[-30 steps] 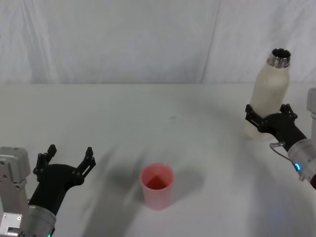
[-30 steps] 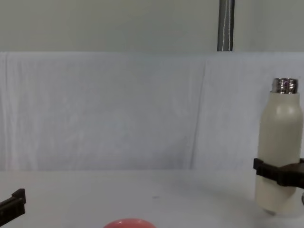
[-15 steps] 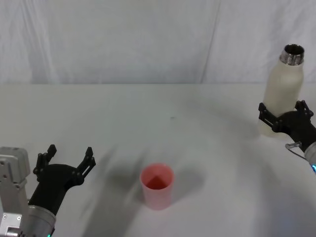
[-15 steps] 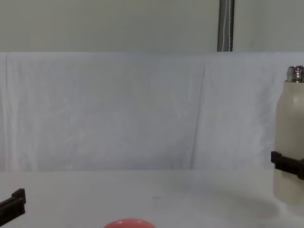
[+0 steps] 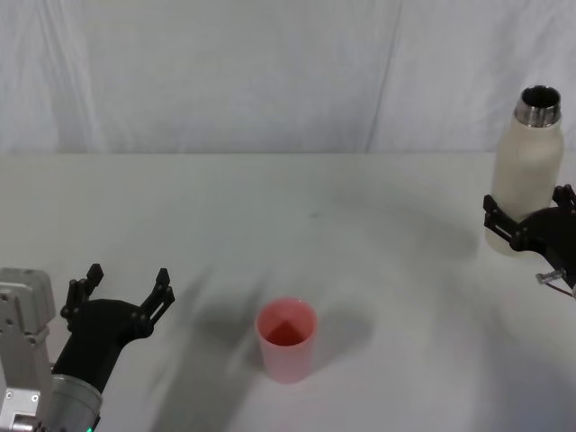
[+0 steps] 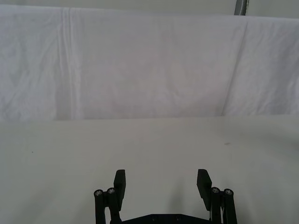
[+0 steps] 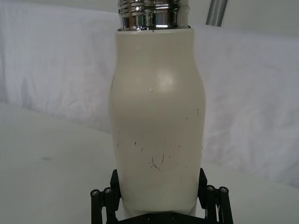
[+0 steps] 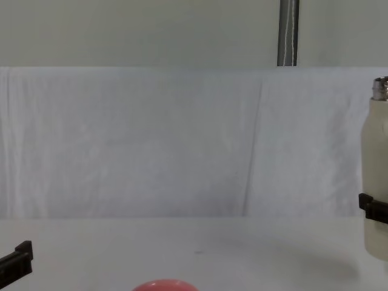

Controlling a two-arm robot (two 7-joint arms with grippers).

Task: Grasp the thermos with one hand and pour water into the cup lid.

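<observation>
— Where is the thermos (image 5: 528,168) at this moment?

— At the far right of the worktop (image 5: 270,216), upright, its open steel neck at the top. The right gripper (image 5: 533,222) has it around the lower body; in the right wrist view the black fingers (image 7: 105,201) sit against both sides of the cream wall, clamped on the bottle (image 7: 156,126).

— Is it off the surface or standing on it?

— Hard to say. In the chest view the base (image 8: 377,245) seems to hang a little above the cloth, but the frame edge cuts it off, so I would not swear to it.

— And the cup lid?

— The pink cup lid (image 5: 287,338) stands mouth up near the front middle of the worktop, well apart from the thermos and to its left. The chest view catches just its curved top rim (image 8: 165,285).

— What about the other arm?

— The left gripper (image 5: 121,288) rests low at the front left, beside the cup lid but not touching it. Its fingers (image 6: 119,183) stand wide apart with nothing between them — bare worktop ahead and a white cloth backdrop (image 6: 149,65) behind.
</observation>
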